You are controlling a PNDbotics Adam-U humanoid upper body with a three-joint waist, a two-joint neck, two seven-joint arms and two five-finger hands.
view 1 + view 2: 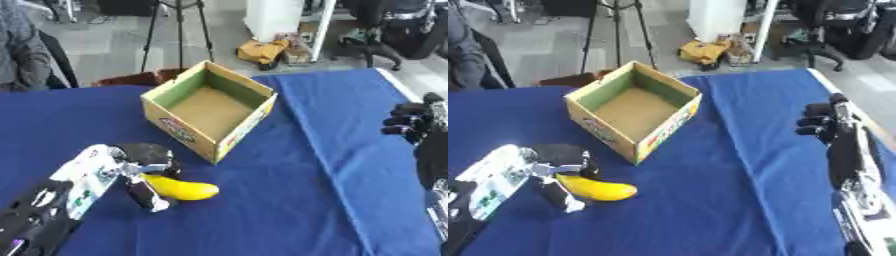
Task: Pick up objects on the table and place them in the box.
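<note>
The left robot hand [144, 167] curls its fingers and thumb around the near end of the yellow banana [182, 189], probably to lift it. The banana lies on the blue worktop [306, 200], just in front of the open cardboard box [208, 111], which looks empty. The right robot hand [822, 122] waits well to the right of the box, fingers curled on nothing.

A matt blue cloth [332, 165] covers the table, lying mostly smooth with a few soft creases near the box [210, 111]. The box is brown cardboard, dull green on its inner walls, with printed paper-like colour on its outer walls. Just in front of it, the banana [184, 189] has a smooth, faintly glossy yellow skin (plastic or real, hard to tell). The left hand [140, 167] beside it looks like black plastic with silvery metal parts.
</note>
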